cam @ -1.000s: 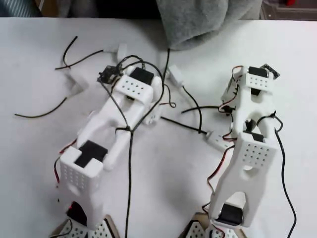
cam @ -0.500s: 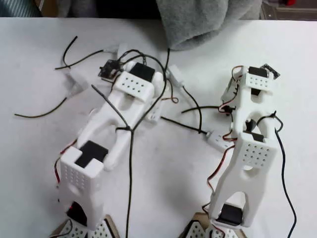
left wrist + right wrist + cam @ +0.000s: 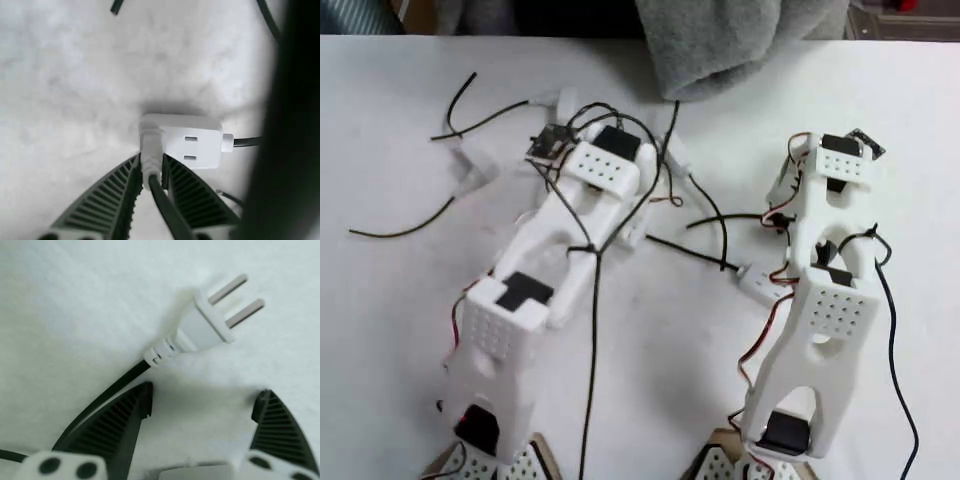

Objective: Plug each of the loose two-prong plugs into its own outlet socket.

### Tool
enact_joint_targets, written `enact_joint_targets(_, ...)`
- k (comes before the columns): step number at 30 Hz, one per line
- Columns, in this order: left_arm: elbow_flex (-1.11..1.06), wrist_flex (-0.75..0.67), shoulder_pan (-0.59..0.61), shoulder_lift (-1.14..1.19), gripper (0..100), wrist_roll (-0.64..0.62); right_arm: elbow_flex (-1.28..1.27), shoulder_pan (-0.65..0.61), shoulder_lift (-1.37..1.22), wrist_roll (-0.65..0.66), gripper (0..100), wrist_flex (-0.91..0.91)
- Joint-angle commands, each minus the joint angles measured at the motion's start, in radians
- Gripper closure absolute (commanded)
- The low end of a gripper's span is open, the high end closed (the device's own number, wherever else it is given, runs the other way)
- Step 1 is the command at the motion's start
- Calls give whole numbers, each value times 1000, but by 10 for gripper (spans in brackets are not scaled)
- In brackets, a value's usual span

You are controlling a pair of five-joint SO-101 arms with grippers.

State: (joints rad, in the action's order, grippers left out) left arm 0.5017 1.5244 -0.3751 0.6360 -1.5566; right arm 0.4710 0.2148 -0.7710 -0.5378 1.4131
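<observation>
In the left wrist view my left gripper (image 3: 151,169) is shut on a white plug (image 3: 150,145) with a black cord. The plug's head butts against the end of a white outlet socket (image 3: 192,142) lying on the table, and its prongs are hidden. Two slots show on the socket's side face. In the right wrist view my right gripper (image 3: 204,394) stands open just above the table. A loose white two-prong plug (image 3: 202,330) lies flat a little beyond its fingertips, prongs pointing away. In the high view the left arm's wrist (image 3: 605,165) covers its gripper.
Black cords criss-cross the white table around the left arm. A white socket piece (image 3: 677,152) lies beside the left wrist, a white plug at the far left, and another socket near the right arm's elbow. A grey cloth (image 3: 720,40) hangs over the far edge.
The left arm has shifted right and slightly farther from its base, dragging the black cords with it. The right arm has stayed still.
</observation>
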Motion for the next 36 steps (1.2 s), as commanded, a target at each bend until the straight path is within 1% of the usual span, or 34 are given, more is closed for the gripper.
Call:
enact_joint_targets(1,104,55,1,18,975,6,6,-2,1,5,673,-18)
enact_joint_targets(5,155,55,13,99,975,9,6,-2,1,5,673,-18)
enact_joint_targets(9,219,98,22,191,975,14,6,-1,1,5,673,-18)
enact_joint_targets(14,322,184,12,274,975,77,6,-1,1,5,673,-18)
enact_joint_targets(16,371,198,10,294,975,124,6,-1,1,5,673,-18)
enact_joint_targets(18,416,198,8,311,973,216,6,-1,1,5,673,-19)
enact_joint_targets(21,468,198,8,315,973,408,6,-1,1,5,673,-19)
enact_joint_targets(26,555,198,8,308,972,795,6,-1,1,5,673,-19)
enact_joint_targets(31,629,206,8,308,971,1030,6,-1,1,5,673,-19)
enact_joint_targets(36,671,221,10,309,940,1320,6,-1,1,5,673,-19)
